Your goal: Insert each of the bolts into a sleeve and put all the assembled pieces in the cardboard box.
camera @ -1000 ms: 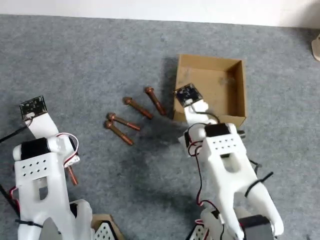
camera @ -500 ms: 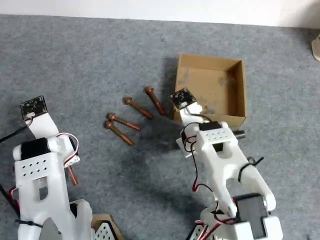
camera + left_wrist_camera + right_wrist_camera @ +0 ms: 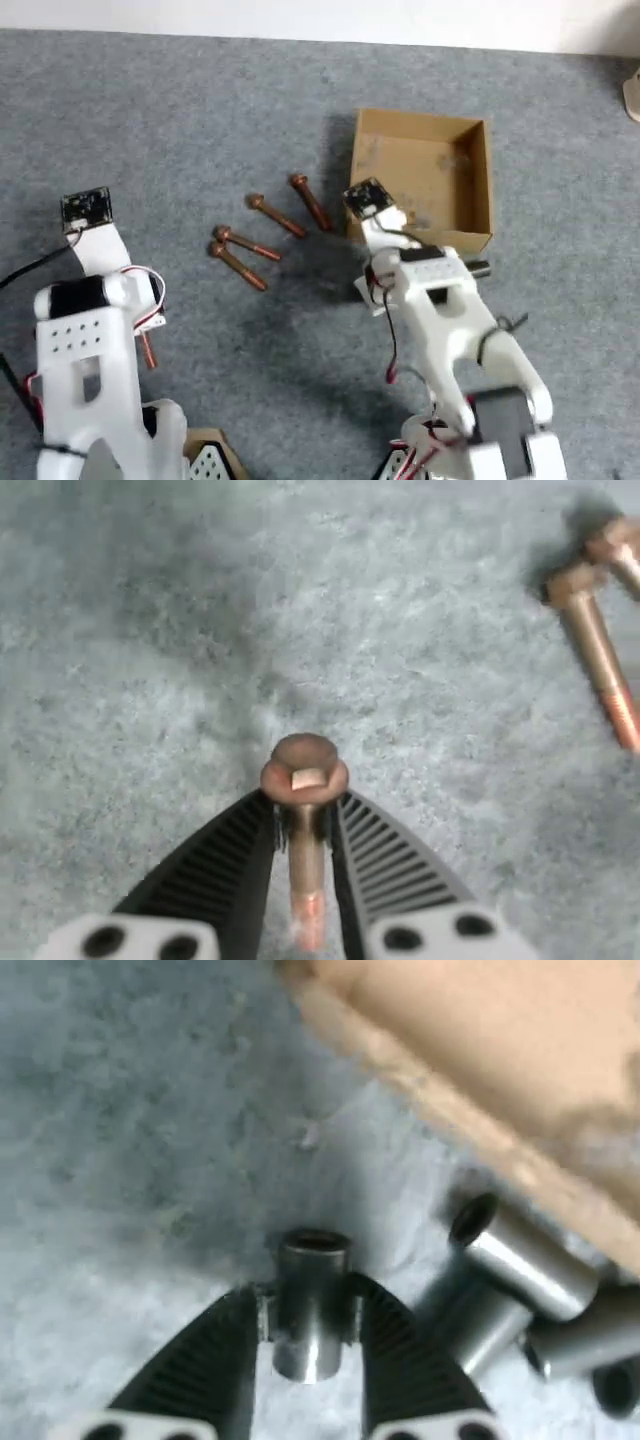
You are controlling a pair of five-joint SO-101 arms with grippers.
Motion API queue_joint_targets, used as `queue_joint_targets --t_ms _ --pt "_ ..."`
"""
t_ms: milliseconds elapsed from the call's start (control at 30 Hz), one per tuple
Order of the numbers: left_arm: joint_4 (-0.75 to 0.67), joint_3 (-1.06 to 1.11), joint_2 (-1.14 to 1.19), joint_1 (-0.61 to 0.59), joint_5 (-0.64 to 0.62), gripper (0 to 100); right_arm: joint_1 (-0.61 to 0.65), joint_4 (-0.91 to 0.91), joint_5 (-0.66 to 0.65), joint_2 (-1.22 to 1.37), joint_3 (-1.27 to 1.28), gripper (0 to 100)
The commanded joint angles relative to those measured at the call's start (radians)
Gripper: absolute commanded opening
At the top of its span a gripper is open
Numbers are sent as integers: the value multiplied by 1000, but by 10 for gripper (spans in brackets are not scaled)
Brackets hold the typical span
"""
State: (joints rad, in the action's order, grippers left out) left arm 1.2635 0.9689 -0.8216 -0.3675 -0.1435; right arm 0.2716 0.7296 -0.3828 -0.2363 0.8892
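My left gripper is shut on a copper bolt, head pointing away from the wrist, above grey carpet; part of that bolt shows beside the left arm. My right gripper is shut on a grey metal sleeve, its open end facing away, just in front of the cardboard box. Several more sleeves lie against the box wall. Several loose bolts lie on the carpet left of the cardboard box. Two of these bolts appear in the left wrist view.
Grey carpet covers the whole work area. A sleeve end pokes out beside the right arm near the box's front corner. The arm bases stand at the near edge.
The right arm came down to the carpet by the box front, shifting slightly left. The left arm shifted a little to the right with its bolt.
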Motion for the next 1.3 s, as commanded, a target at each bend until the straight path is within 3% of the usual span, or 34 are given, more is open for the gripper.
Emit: queue_joint_targets --t_ms 0,200,333,533,767,867,933,1133,1267 --pt "-2 -5 -154 53 17 5 24 -12 -5 -228 90 5" --pt "35 35 -530 157 21 5 45 -21 -3 -656 320 5" --pt "-129 200 -745 231 21 5 44 -76 -2 -915 476 5" --pt "-339 450 -1001 291 17 5 44 -214 166 -1250 661 5" --pt "-514 461 -987 294 15 5 53 -329 180 -1592 869 5" --pt "-611 466 -987 326 14 5 104 -331 178 -1603 909 5" --pt "-671 467 -987 364 -37 5 147 -332 178 -1589 909 5" --pt "-772 467 -983 490 -347 5 286 -282 184 -1600 911 5" --pt "-776 472 -978 564 -442 5 335 -234 186 -1600 911 5"
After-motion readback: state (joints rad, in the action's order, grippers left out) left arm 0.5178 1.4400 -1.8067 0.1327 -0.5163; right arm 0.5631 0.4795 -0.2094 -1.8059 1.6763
